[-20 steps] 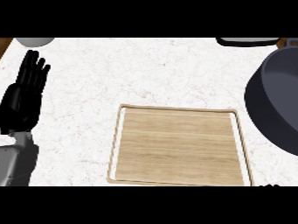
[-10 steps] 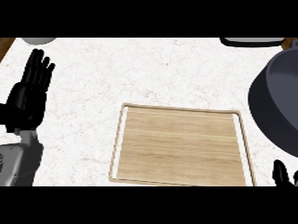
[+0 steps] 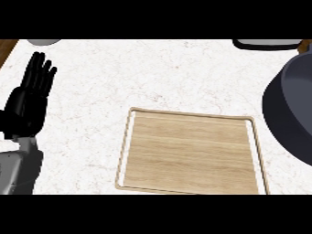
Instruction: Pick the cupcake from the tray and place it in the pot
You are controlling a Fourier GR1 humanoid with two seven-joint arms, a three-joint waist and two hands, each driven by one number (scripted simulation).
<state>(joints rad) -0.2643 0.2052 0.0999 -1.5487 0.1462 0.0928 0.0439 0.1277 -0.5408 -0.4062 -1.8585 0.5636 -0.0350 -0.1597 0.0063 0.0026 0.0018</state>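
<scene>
Fingers (image 3: 40,73) of the left hand (image 3: 29,103) stand straight and released, pointing up the view at its left edge, over the white table (image 3: 151,73). To their right, well apart, lies the wooden tray (image 3: 189,153), its board bare; no cupcake shows on it or anywhere else. Right of the tray, the dark pot (image 3: 297,114) is cut by the view's right edge; whether the cupcake sits inside cannot be told. The right hand, whose fingertips showed at the lower right corner half a second ago, has gone from view. The left hand has stayed where it was.
</scene>
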